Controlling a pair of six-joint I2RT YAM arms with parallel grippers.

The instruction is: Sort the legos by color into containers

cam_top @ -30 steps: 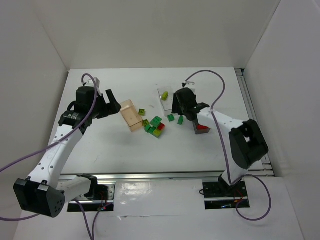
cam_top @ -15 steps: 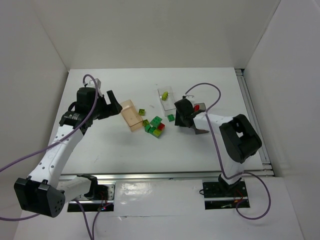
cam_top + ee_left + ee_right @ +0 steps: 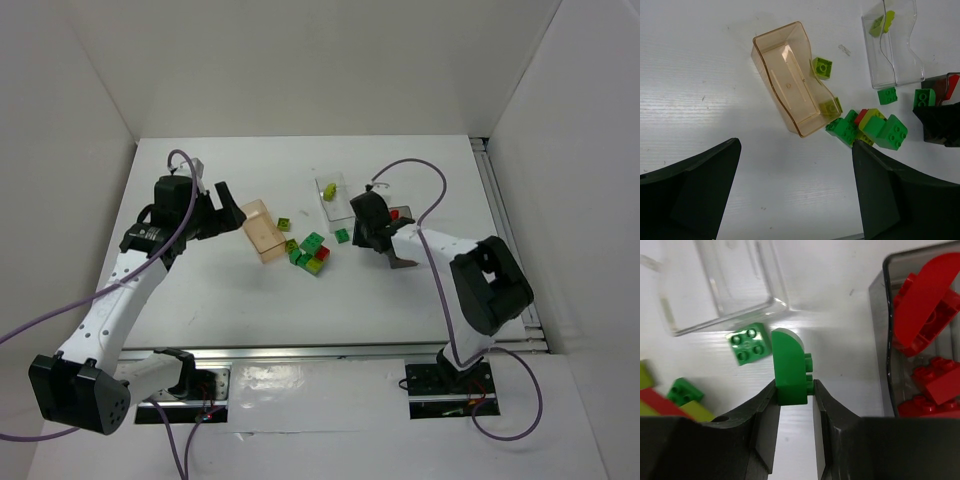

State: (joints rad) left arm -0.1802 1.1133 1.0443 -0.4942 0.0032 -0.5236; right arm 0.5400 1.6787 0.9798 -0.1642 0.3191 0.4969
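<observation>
On the bench [image 3: 300, 300] a left tray [image 3: 262, 232], a middle tray [image 3: 338, 205] further back and a right tray [image 3: 880, 325] lie in a row, with a heap of bricks [image 3: 312, 252] just right of the left tray. A lone brick [image 3: 328, 189] lies in the middle tray and a few bricks [image 3: 925, 325] lie in the right tray. The right end effector [image 3: 794, 392] grips an upright brick [image 3: 790, 365] just left of the right tray.

Robotics lab cell, by the look: I sat bolted to metal rails [image 3: 330, 352] at a white table [image 3: 250, 300], plain white panels [image 3: 300, 70] boxing it, purple cables [image 3: 30, 330] trailing.
</observation>
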